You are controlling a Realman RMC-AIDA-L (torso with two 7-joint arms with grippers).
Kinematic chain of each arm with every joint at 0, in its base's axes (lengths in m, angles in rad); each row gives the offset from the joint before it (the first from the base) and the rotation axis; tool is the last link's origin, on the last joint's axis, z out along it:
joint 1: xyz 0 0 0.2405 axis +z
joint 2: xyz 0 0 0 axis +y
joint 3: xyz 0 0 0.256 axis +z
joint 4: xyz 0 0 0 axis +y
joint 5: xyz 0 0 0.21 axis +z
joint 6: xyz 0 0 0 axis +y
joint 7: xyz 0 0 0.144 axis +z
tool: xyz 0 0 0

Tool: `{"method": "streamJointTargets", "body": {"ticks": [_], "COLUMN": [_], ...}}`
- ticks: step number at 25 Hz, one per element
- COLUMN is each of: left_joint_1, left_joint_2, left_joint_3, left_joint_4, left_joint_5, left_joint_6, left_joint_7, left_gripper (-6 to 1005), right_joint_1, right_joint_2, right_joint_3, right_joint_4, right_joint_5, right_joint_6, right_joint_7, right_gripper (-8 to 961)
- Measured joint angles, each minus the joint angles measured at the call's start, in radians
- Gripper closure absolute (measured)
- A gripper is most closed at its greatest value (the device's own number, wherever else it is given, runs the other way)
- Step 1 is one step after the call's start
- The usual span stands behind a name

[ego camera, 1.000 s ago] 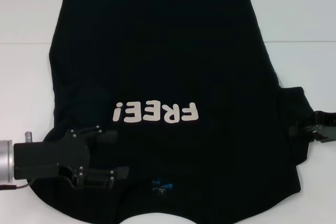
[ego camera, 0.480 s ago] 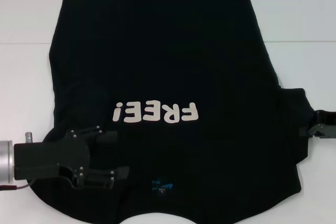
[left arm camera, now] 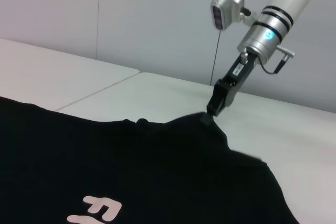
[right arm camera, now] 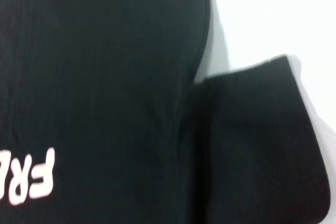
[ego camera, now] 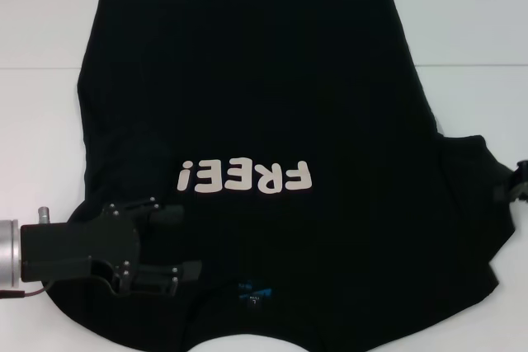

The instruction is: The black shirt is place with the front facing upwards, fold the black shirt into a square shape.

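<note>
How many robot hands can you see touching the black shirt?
1. The left gripper hovers over the black shirt near its left sleeve. The right gripper pinches the right sleeve tip, lifting it off the table.

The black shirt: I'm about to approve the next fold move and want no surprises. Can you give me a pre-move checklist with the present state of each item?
1. Black shirt lies front up, "FREE!" lettering visible: ok.
2. Right claw has hold of the right sleeve, cloth tented up at its tip: ok.
3. Left claw grips cloth: not ok, it sits open over the shirt's left shoulder area.
4. Shirt body flat on the white table: ok, no big wrinkles.
5. Left sleeve spread out: cannot tell, the left arm hides it.
</note>
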Motion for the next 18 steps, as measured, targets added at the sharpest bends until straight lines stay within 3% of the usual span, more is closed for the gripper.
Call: {"method": "streamJointTargets", "body": {"ticks": [7,18], "left_joint_1": [0.000,0.000], "left_joint_2": [0.000,0.000], "left_joint_3": [0.000,-0.002], "left_joint_4": [0.000,0.001], "left_joint_5": [0.000,0.000], "left_joint_6": [0.000,0.000], "left_joint_7": [-0.002,-0.003], "left_gripper": [88,89], "right_joint_1": [0.012,0.127], "right_joint_2": [-0.004,0.032], "right_joint_3": [-0.006,-0.138], "right_joint_4": [-0.076,-0.081], "right_joint_5": [0.001,-0.004], "right_joint_6": [-0.019,-0.025], "right_joint_7": [-0.028,-0.055], "right_gripper": [946,945]}}
